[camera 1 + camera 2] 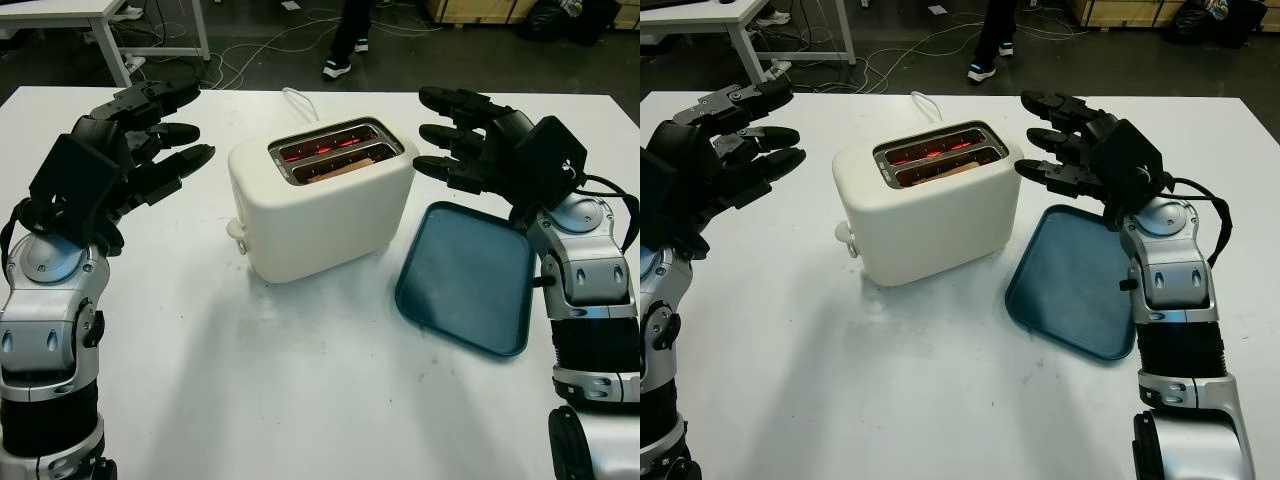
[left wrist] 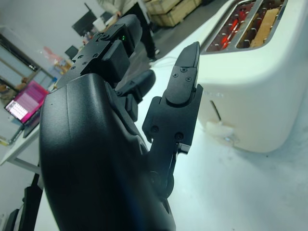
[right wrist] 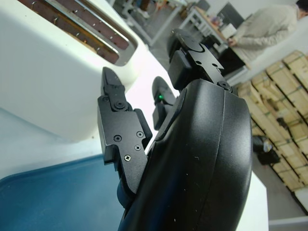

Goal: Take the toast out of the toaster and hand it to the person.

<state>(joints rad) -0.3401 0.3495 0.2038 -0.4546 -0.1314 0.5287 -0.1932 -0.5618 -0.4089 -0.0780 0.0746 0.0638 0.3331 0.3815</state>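
A white table [image 1: 300,400] carries the whole scene, and its near part is bare. To the right, a little further in, a dark teal tray [image 1: 465,275] lies flat on the table with nothing on it, its far left corner just beside the right end of the toaster.

The cream toaster [image 1: 320,205] stands at the middle of the table, turned slightly so that its two slots run from near left to far right. The heating wires glow red inside both slots. The toast [image 1: 335,170] sits low in the nearer slot, with only its pale brown top edge showing; the left wrist view shows the same edge [image 2: 268,21] beside the glowing wires.

The left hand [image 1: 150,150] hangs in the air to the left of the toaster, apart from it, open and holding nothing, its fingers pointing toward the toaster. The right hand [image 1: 465,140] hangs to the right of the toaster above the far edge of the tray, also open and empty, its fingertips near the toaster's top right corner without touching it.

Beyond the table's far edge, a person's legs and shoes [image 1: 345,40] stand on the dark floor among loose cables.
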